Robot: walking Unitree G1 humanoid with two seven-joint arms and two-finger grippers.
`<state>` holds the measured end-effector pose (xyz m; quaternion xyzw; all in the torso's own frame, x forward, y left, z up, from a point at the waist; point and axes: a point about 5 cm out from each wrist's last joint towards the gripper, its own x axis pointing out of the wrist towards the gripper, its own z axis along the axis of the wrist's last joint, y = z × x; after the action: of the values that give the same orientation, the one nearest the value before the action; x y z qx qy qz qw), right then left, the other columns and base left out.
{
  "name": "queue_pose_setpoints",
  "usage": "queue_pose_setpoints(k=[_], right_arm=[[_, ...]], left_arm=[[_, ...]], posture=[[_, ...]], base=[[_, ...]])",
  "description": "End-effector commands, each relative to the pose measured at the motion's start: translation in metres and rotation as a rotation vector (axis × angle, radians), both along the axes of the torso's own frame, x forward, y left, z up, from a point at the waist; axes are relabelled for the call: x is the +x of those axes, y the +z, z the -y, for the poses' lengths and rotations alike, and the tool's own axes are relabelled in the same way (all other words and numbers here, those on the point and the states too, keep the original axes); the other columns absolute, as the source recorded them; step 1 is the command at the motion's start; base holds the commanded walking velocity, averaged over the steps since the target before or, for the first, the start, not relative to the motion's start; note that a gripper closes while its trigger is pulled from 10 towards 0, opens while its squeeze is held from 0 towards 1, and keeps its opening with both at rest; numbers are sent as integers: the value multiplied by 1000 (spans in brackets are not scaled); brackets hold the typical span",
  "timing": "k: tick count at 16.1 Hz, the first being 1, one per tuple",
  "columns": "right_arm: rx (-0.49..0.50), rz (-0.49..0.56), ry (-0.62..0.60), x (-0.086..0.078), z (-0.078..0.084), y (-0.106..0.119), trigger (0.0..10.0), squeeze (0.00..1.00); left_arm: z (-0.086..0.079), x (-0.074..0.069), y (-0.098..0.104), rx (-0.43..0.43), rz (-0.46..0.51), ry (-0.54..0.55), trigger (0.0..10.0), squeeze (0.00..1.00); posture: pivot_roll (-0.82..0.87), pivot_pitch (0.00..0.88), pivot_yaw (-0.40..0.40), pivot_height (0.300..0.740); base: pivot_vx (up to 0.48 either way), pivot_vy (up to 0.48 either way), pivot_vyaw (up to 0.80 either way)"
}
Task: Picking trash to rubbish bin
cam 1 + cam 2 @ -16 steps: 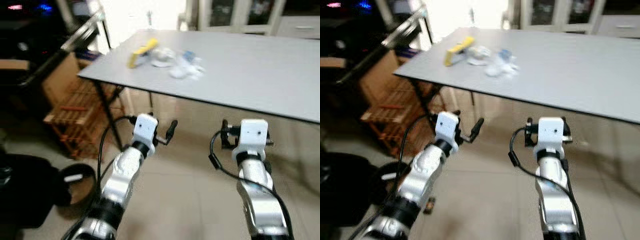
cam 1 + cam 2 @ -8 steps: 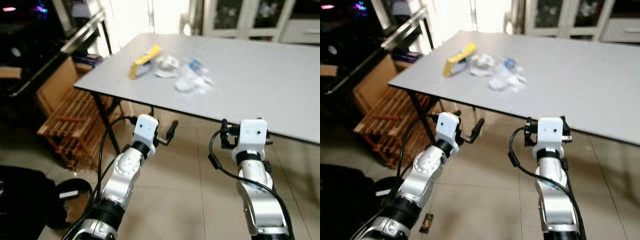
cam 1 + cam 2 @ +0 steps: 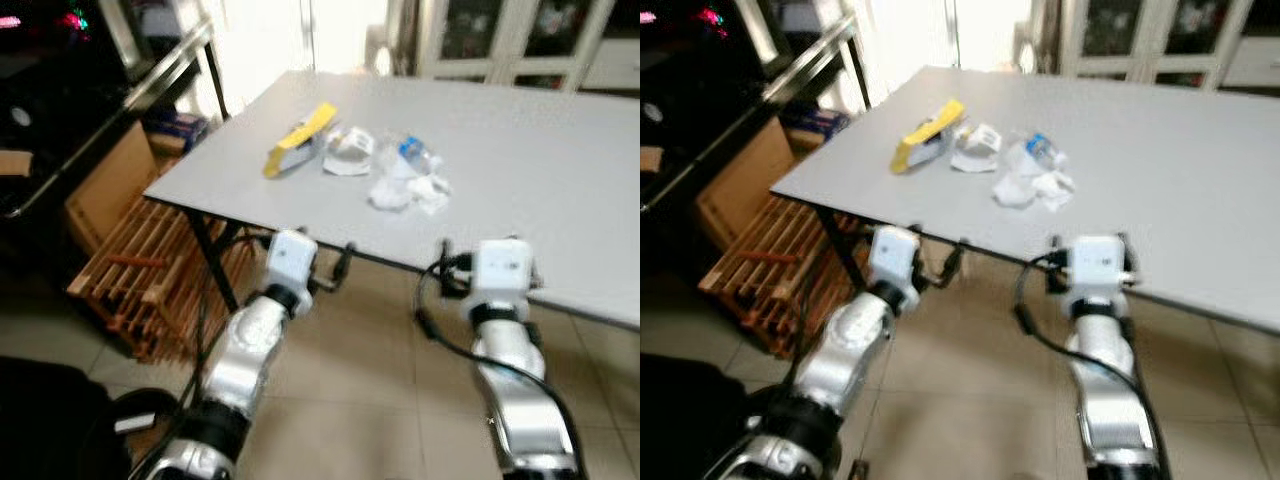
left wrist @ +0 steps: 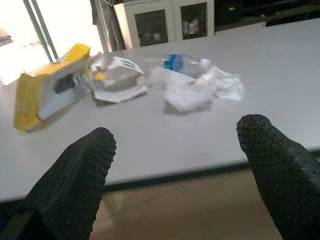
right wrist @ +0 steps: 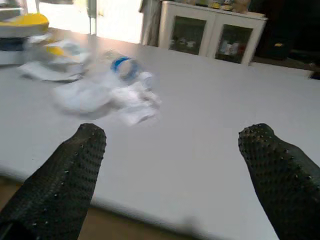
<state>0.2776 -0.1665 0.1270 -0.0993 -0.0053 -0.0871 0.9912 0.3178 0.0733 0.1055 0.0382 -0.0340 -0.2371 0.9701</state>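
Trash lies in a cluster on the grey table [image 3: 540, 150]: a yellow carton [image 3: 299, 139], a white crumpled wrapper [image 3: 348, 153], a clear plastic bottle with a blue label [image 3: 417, 154] and crumpled white tissue [image 3: 409, 191]. Both grippers are held out level with the table's front edge, short of the trash. My left gripper [image 4: 175, 142] is open and empty, with the carton [image 4: 47, 87] and tissue [image 4: 197, 90] ahead of it. My right gripper [image 5: 175, 142] is open and empty too, and the bottle [image 5: 125, 67] lies beyond it. A dark round bin [image 3: 140, 425] stands on the floor at lower left.
A slatted wooden rack [image 3: 135, 265] and a cardboard box [image 3: 100, 185] stand left of the table, beside its black leg [image 3: 205, 250]. White glass-door cabinets [image 3: 500, 40] line the back wall. A black mass [image 3: 40, 420] sits at lower left on the tiled floor.
The camera has come closer to the table, so the trash looks nearer and lower. Both grippers now stand at the table's front edge, still open.
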Motion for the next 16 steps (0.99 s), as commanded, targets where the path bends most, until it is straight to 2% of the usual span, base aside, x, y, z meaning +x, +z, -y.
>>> queue_pose_setpoints(k=[1,7,16], right_arm=[[13,21,31,2,-10,5,10000,0],[18,16,47,4,-14,4,10000,0],[48,-6,64,6,-16,1,10000,0]], left_arm=[[-12,4,4,20,18,31,10000,0],[-12,5,5,22,15,37,10000,0],[-10,5,3,23,12,47,10000,0]], posture=[[-101,51,65,740],[-97,43,67,740],[-95,43,57,740]], base=[[480,0,0],[444,0,0],[0,0,0]])
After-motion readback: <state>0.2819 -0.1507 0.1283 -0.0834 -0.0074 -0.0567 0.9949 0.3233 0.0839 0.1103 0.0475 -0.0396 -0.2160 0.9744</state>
